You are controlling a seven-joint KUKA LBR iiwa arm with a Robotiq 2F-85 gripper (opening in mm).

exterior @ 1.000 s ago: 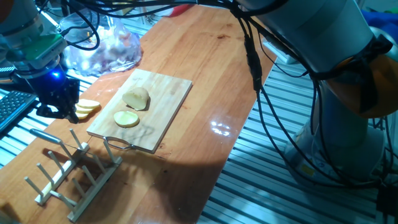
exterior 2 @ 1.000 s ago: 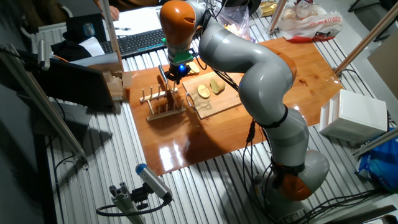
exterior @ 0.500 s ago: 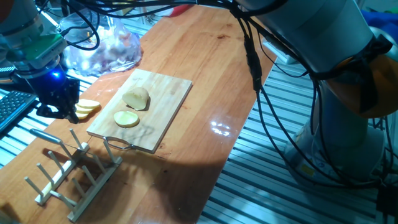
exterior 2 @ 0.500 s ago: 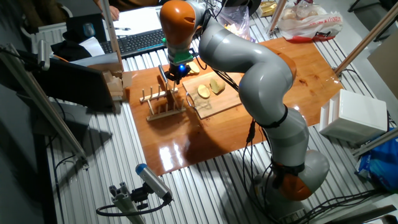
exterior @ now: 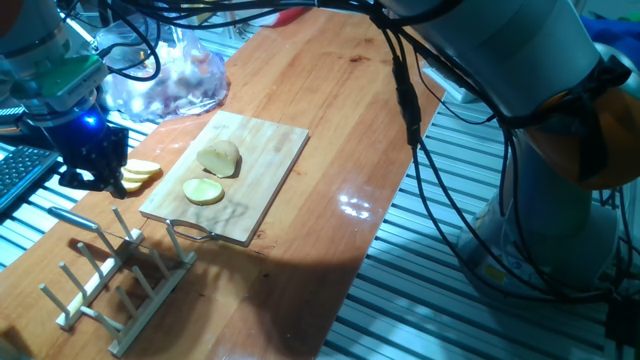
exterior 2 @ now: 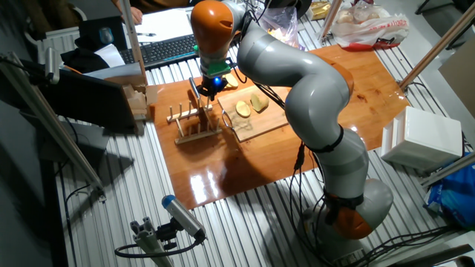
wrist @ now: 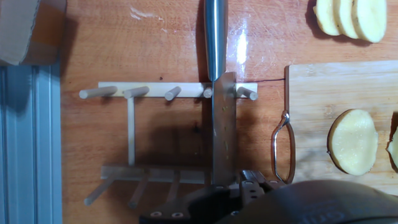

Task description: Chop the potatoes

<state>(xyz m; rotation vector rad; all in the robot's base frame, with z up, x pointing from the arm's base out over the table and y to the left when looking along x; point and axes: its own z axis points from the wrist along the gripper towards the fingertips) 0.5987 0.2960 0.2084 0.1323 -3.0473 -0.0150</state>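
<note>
You have a pale wooden cutting board [exterior: 255, 170] with a metal wire handle [wrist: 283, 149]; beside that handle stands a wooden peg rack [wrist: 168, 93] holding a steel knife [wrist: 219, 93]. Beyond the board: a clear plastic bag [exterior: 170, 75].

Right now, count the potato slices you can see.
4: one slice on the board beside the chunk, three overlapping on the table off the board. More could hide underneath.

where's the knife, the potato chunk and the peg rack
knife [wrist: 223, 124]: hand view, flat of the blade upright in the rack
potato chunk [exterior: 219, 158]: one fixed view, its rounded top
peg rack [wrist: 131, 130]: hand view, long bar joining its two rails
</note>
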